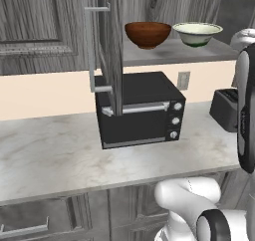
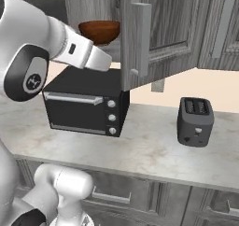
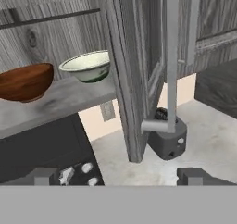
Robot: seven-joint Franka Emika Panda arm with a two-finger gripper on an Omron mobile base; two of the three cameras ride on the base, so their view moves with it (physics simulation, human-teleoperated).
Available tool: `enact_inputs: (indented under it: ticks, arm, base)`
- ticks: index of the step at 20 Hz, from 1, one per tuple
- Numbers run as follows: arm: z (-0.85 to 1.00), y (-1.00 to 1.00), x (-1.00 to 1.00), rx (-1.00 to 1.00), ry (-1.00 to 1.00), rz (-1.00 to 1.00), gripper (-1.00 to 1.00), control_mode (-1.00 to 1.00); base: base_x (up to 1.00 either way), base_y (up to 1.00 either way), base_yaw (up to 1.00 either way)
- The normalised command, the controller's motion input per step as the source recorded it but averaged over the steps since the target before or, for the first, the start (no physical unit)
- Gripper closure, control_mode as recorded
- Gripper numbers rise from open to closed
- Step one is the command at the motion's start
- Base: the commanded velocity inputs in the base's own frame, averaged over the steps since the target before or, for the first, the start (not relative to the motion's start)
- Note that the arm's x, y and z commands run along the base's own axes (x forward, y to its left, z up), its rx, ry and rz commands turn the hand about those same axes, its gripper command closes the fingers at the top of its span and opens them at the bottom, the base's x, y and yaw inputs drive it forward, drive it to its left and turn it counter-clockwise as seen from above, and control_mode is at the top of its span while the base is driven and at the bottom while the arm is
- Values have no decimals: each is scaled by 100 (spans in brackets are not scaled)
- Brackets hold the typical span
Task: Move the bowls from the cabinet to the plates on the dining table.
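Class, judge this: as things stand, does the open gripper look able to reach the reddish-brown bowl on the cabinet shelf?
Probably yes. The cabinet doors stand open, the reddish-brown bowl sits near the shelf's front edge beside the cream bowl, and nothing stands before it. The gripper is open and empty.

Counter appliances below the wall cupboards

A black toaster oven [image 1: 141, 110] with a silver bar handle and three knobs down its right side sits on the pale marble-veined counter [image 1: 50, 155] against the cream wall. Well apart to its right stands a dark grey two-slot toaster [image 2: 195, 121], upright. A wall outlet [image 1: 184, 79] shows between them. Grey wood-grain base drawers [image 2: 116, 194] with silver handles run under the counter.
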Motion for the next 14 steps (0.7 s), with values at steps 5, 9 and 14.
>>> enact_inputs:
  ticks: [5,9,14]
  arm:
    - [7,47,0,0,21,19,-100,-100]
    - [3,35,0,-1,20,15,-100,-100]
    - [-2,16,6,-15,2,1,-100,-100]
  base:
    - [0,0,0]
    - [0,0,0]
    - [0,0,0]
